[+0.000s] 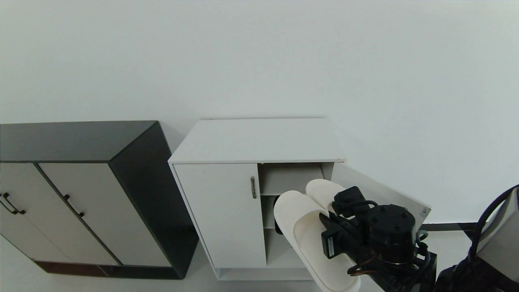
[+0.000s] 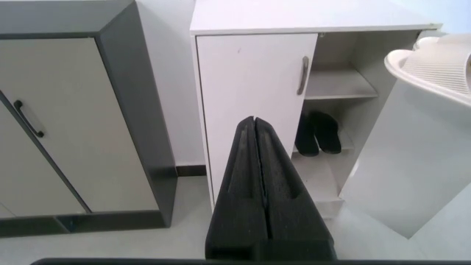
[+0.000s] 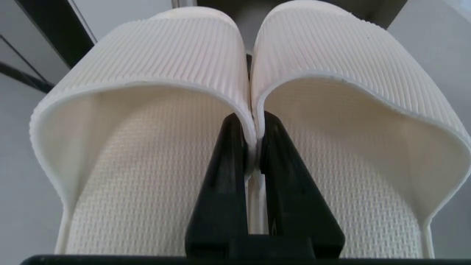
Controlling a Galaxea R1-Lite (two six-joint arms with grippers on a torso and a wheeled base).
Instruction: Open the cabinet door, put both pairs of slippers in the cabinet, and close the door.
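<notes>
Step in hand: the second pair is going in. The cabinet door (image 1: 383, 194) is swung open to the right. The black slippers (image 2: 318, 132) sit on a shelf inside the white cabinet (image 1: 259, 140), below the bare top shelf (image 2: 340, 85). The right gripper (image 3: 255, 173) pinches the white slippers (image 1: 298, 221) together by their inner edges, jaws narrow with both walls clamped between them. The pair is held side by side, toes toward the open compartment, just in front of it and not yet inside. The left gripper (image 2: 255, 129) is pressed closed on nothing, in front of the cabinet's closed left door (image 1: 221, 215).

Next move, likely: carry the pair forward through the opening onto a free shelf, level enough to clear the shelf edge and the black pair, then let go. Closing the door is left after that.

White slippers: open-back slides with a ribbed cream upper and a woven-texture footbed. They look like soft foam, so they probably flex a bit in the pinch. A dark cabinet (image 1: 81, 142) stands beside the white one on its left, not involved.
</notes>
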